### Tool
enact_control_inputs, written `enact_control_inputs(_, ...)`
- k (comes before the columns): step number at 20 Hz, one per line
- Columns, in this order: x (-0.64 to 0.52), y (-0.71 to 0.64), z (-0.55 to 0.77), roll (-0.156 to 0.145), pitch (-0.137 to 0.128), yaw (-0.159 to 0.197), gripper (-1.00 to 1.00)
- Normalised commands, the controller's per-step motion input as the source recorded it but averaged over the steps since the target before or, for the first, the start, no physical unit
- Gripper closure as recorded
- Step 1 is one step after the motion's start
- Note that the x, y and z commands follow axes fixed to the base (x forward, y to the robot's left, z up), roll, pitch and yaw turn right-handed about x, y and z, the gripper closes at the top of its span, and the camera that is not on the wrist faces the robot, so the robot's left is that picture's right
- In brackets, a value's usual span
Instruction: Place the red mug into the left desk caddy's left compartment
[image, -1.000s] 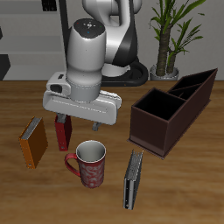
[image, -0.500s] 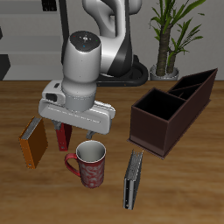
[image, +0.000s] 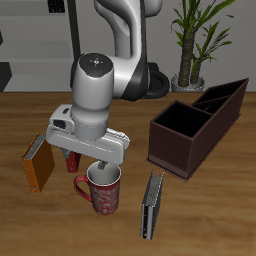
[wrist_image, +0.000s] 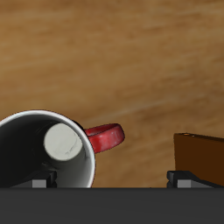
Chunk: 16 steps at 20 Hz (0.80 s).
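The red mug (image: 101, 189) stands upright near the table's front edge, its handle (wrist_image: 105, 137) pointing toward the books. My gripper (image: 87, 163) hangs open just above it. One finger (image: 101, 166) sits over the grey inside (wrist_image: 48, 150), the other finger (image: 72, 159) outside, beyond the handle. In the wrist view the gripper (wrist_image: 112, 179) shows only its two fingertips, far apart. The left desk caddy (image: 187, 140) lies beside the mug, a long maroon box. Its left compartment (image: 222, 99) is the large dark section at the near end.
An orange-brown book (image: 38, 163) and a small red book (image: 71, 160) stand beside the mug, the red one partly behind my gripper. A brown book (wrist_image: 201, 157) shows in the wrist view. A dark grey book (image: 151, 206) lies between mug and caddy. A potted plant (image: 196, 40) stands behind.
My gripper has come down and slightly forward, from hovering above the table to just over the mug's rim. The mug, the books and the caddy have not moved.
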Motion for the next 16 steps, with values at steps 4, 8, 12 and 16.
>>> enact_control_inputs(4,-0.17,0.27,-0.38,0.061,0.001,0.004,-1.00)
enact_control_inputs(8,-0.03,0.22,-0.29,0.046,0.033,-0.018,-1.00)
enact_control_inputs(12,0.01,0.14,-0.38,0.040,0.050,-0.031,-1.00)
enact_control_inputs(16,0.06,0.05,-0.36,0.027,0.040,0.015,1.00)
